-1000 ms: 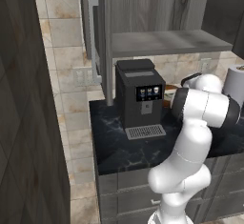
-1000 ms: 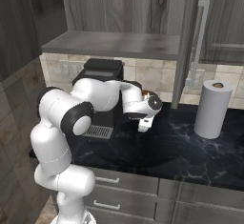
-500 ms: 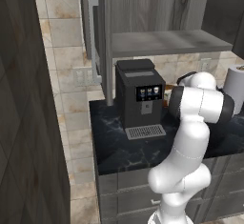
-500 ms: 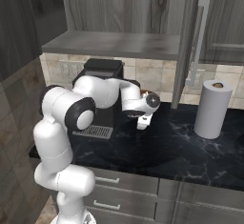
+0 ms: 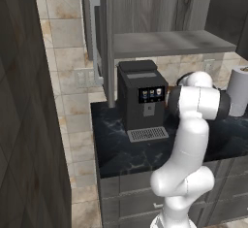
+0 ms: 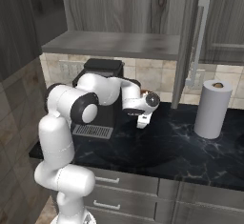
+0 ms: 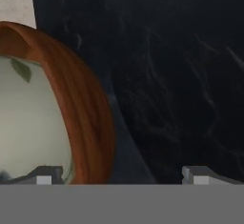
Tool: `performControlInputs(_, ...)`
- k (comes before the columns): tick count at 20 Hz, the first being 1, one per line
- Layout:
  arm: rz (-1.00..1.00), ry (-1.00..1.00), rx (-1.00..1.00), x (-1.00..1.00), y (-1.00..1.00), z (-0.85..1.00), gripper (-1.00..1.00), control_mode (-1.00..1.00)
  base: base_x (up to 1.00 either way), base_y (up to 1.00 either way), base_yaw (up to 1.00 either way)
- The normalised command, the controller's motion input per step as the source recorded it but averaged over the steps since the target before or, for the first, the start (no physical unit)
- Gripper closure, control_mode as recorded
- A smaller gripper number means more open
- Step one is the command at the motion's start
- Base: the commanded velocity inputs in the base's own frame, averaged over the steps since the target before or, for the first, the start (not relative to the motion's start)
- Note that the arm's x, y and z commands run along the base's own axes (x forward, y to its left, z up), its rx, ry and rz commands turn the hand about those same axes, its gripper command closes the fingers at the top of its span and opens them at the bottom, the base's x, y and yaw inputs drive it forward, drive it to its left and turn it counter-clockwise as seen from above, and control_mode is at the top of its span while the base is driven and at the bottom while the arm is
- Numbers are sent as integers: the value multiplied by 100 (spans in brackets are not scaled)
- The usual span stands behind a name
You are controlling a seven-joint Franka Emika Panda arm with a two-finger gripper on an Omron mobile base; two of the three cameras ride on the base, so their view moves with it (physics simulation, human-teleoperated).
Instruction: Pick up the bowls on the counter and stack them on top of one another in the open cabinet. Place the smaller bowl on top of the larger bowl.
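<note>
The fingers (image 7: 121, 174) stand spread as wide as they go and hold nothing. In the hand view the larger bowl (image 7: 88, 99), glossy reddish-brown with a pale grey-green inside, lies by the left fingertip (image 7: 45, 175), its rim running between the two tips; the right fingertip (image 7: 200, 174) is over bare dark counter (image 7: 181, 75). From the right base view the fingers (image 6: 143, 121) hang just above the counter (image 6: 157, 147), beside the coffee machine (image 6: 102, 70) and well apart from the paper towel roll (image 6: 213, 108). The open cabinet's shelf (image 6: 119, 44) is overhead.
</note>
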Motion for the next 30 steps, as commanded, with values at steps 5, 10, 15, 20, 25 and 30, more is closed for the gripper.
performControlInputs(5, 0, 0, 0, 27, 1, -13, -100, -100, 0, 0, 0)
performControlInputs(10, 0, 0, 0, 24, 0, -19, -100, -100, 0, 0, 0)
performControlInputs(15, 0, 1, 0, 21, 1, -20, -100, -100, 0, 0, 0)
performControlInputs(20, 0, 4, 0, 14, 9, -24, 100, -100, 0, 0, 0)
performControlInputs(25, 0, 6, 0, 8, 13, -20, 100, -100, 0, 0, 0)
performControlInputs(30, 0, 3, 0, 0, 7, -6, 100, -100, 0, 0, 0)
